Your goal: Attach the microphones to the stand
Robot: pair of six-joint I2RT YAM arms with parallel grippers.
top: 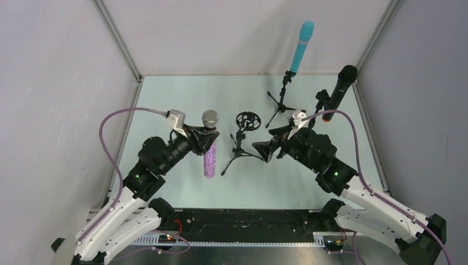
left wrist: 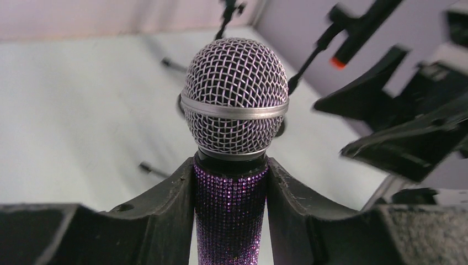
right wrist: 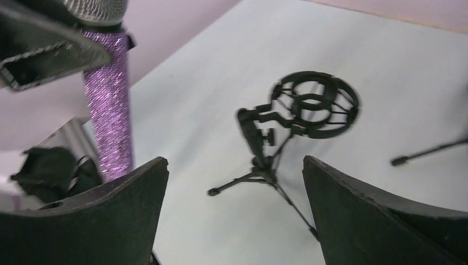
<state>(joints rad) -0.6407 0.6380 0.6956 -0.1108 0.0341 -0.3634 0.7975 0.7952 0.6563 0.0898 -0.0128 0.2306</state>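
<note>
My left gripper [top: 208,138] is shut on the purple glitter microphone [top: 209,157], gripping just below its silver mesh head [left wrist: 236,96]. It holds the microphone upright above the table, left of the empty tripod stand [top: 238,150]. That stand's round shock-mount ring [top: 248,120] holds nothing. The cyan microphone [top: 302,47] sits on a stand at the back. The black microphone with the orange ring [top: 339,91] sits on a stand at the back right. My right gripper [top: 269,144] is open just right of the empty stand [right wrist: 301,105], nothing between its fingers.
The tripod legs of the cyan microphone's stand [top: 280,107] spread behind the empty stand. Grey enclosure walls with metal corner posts [top: 118,41] close in the pale table [top: 165,91]. Purple cables [top: 110,124] loop off both wrists.
</note>
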